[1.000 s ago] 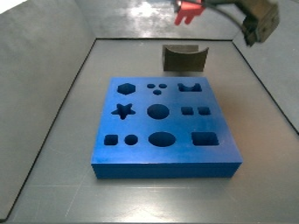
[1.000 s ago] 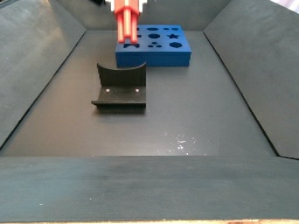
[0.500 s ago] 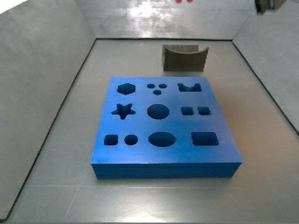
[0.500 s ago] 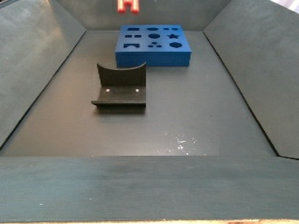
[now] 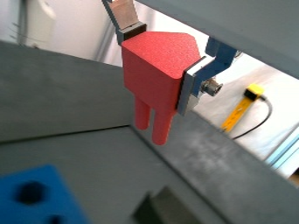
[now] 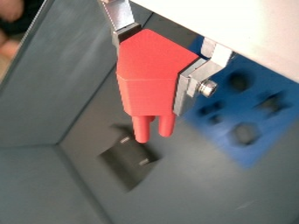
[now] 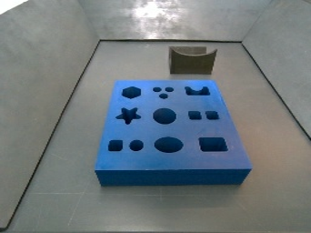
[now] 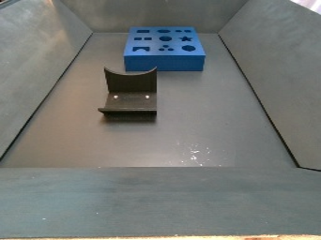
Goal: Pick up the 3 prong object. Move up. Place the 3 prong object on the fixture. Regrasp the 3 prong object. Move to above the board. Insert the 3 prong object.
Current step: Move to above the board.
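Note:
In both wrist views my gripper (image 5: 163, 54) (image 6: 159, 54) is shut on the 3 prong object (image 5: 159, 79) (image 6: 149, 83), a red block held high in the air with its prongs hanging down. One silver finger (image 5: 122, 17) presses one side and the other (image 5: 201, 77) the opposite side. Far below it lies the dark fixture (image 6: 128, 160), also seen in both side views (image 7: 191, 60) (image 8: 129, 93). The blue board (image 7: 168, 127) (image 8: 164, 47) (image 6: 251, 122) with its shaped holes lies flat on the floor. Neither side view shows the gripper or the red object.
Grey walls (image 8: 38, 84) enclose the floor on all sides. Outside the enclosure a yellow tool with a black cable (image 5: 246, 105) shows in a wrist view.
The gripper with the red object has risen and moved sideways: a second ago it hung at the top of both side views, half a second ago only its tip showed, now it is out of them.

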Robot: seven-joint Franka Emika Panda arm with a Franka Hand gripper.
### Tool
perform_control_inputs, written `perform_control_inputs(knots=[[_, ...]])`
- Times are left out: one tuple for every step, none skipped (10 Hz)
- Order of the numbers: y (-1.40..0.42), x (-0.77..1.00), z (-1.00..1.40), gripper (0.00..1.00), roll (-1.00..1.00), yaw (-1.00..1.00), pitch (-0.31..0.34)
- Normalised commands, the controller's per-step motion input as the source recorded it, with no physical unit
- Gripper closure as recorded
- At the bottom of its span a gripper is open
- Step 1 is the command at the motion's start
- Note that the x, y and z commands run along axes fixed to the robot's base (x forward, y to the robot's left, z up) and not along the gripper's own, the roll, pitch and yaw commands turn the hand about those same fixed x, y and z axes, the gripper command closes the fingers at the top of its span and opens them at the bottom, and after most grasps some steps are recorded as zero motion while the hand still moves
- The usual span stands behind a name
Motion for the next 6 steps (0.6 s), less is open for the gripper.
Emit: perform_control_inputs(knots=[[-0.51, -0.40, 0.34, 1.00, -1.00, -0.12, 0.030], [-0.27, -0.25, 0.19, 1.00, -1.00, -0.12, 0.034], [-0.11, -0.15, 0.08, 1.00, -1.00, -0.11, 0.036], [-0.05, -0.12, 0.06, 1.00, -1.00, -0.11, 0.036], [-0.02, -0.10, 0.04, 1.00, -1.00, -0.11, 0.030], [0.01, -0.08, 0.02, 1.00, -1.00, -0.10, 0.026]])
